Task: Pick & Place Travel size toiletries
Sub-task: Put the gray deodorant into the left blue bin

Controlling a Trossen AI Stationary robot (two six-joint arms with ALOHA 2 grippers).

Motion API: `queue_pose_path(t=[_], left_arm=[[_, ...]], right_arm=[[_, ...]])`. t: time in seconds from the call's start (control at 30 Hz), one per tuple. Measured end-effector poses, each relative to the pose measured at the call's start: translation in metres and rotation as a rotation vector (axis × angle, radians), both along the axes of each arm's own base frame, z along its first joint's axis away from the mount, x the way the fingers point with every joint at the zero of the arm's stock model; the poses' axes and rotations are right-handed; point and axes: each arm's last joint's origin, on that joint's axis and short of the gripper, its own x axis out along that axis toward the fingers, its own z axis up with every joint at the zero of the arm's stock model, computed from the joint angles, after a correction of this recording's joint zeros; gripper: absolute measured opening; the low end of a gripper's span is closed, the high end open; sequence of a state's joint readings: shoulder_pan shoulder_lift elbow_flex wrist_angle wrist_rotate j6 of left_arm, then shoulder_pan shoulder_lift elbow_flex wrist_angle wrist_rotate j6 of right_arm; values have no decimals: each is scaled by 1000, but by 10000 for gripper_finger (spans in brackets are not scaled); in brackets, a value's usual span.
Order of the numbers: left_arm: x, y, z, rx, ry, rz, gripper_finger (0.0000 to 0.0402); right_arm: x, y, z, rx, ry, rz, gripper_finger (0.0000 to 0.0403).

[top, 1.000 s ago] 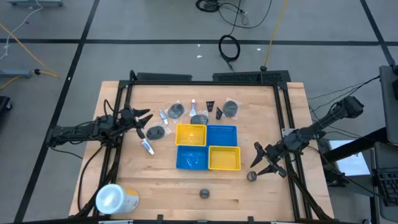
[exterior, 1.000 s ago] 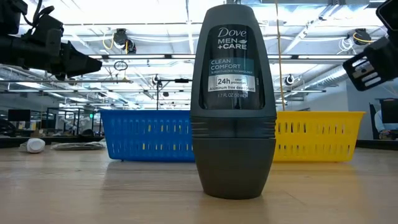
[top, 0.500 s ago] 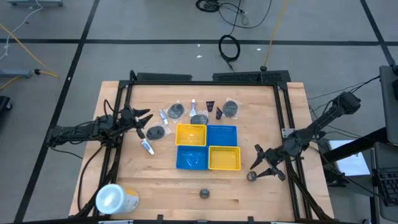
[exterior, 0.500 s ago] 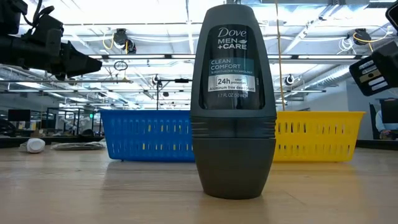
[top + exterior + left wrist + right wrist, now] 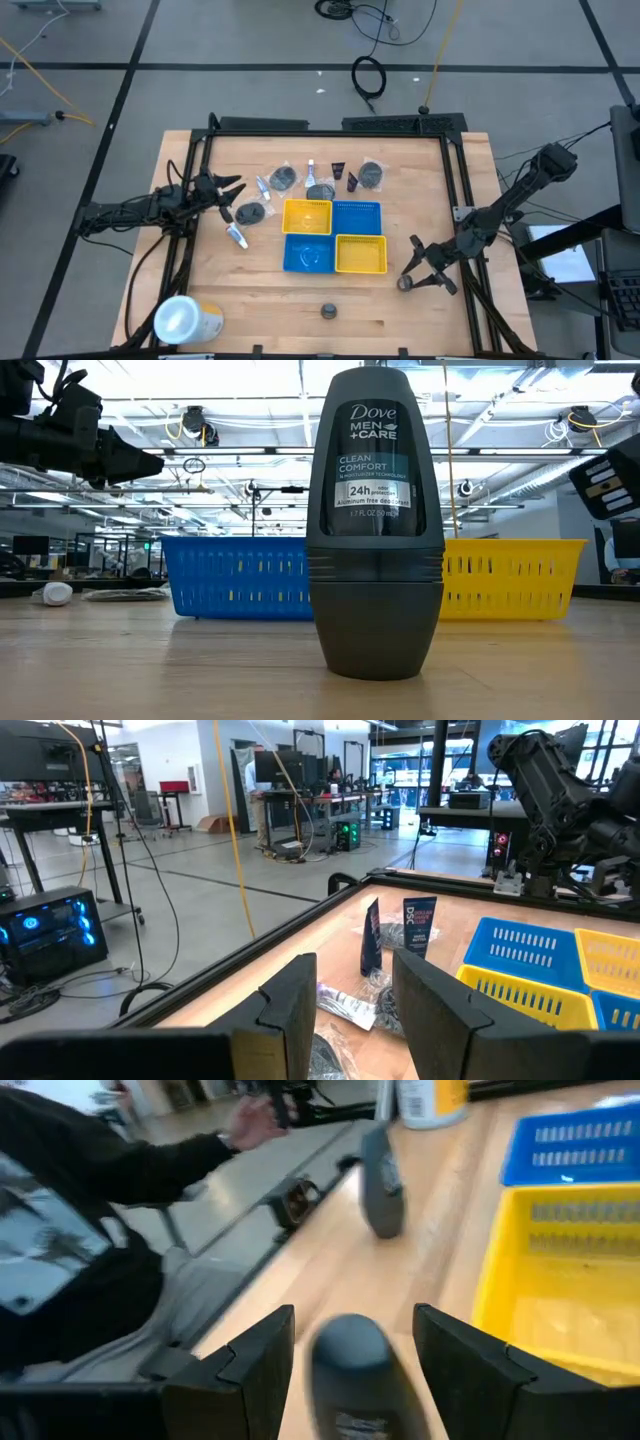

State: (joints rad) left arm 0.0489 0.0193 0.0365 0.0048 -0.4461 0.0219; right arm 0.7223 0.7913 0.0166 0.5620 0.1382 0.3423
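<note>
A dark roll-on bottle stands upright on the table near its right front. My right gripper is open, and in the right wrist view its fingers stand on either side of this bottle without touching it. A second dark roll-on stands near the front edge and fills the low view. Grey round pieces in clear wrappers, white tubes and small dark bottles lie on the far half of the table. My left gripper waits open at the left, level, with nothing between its fingers.
Two yellow and two blue trays form a square at the table's middle. A large yellow cylinder with a white top lies at the front left corner. Beyond the table's front edge a person's dark sleeve shows.
My right gripper has moved toward the table's near edge and slightly down, closing in on the dark roll-on at the right front, and stays open. The bottle has not moved.
</note>
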Motion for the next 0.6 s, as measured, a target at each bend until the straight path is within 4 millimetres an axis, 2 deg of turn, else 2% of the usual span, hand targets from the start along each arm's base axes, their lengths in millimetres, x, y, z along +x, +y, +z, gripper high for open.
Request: queue_pose_path(t=[0.6], left_arm=[[0, 0, 0, 0, 0, 0, 132]], right_arm=[[8, 6, -13, 5, 69, -33, 197]])
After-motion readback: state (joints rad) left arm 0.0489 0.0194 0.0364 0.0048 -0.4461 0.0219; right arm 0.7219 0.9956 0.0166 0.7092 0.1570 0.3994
